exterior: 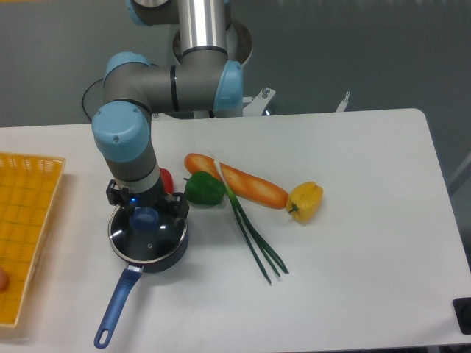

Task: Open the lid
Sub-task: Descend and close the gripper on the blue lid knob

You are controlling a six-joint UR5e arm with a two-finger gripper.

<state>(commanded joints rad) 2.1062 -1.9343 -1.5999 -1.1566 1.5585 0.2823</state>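
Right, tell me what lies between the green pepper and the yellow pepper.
In the camera view, the orange carrot stretches between the green pepper and yellow pepper, with the green onion crossing it.

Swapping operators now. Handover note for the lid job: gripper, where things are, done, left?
Gripper: down over the lid's blue knob; it is open, not yet closed on it.
Lid: seated on the saucepan, front left of the table, handle pointing toward the front edge.
Nearby: green pepper just right of the pan; a small red item shows behind the wrist.
Done: gripper brought to the knob.
Left: close the grip, lift the lid off, set it down.
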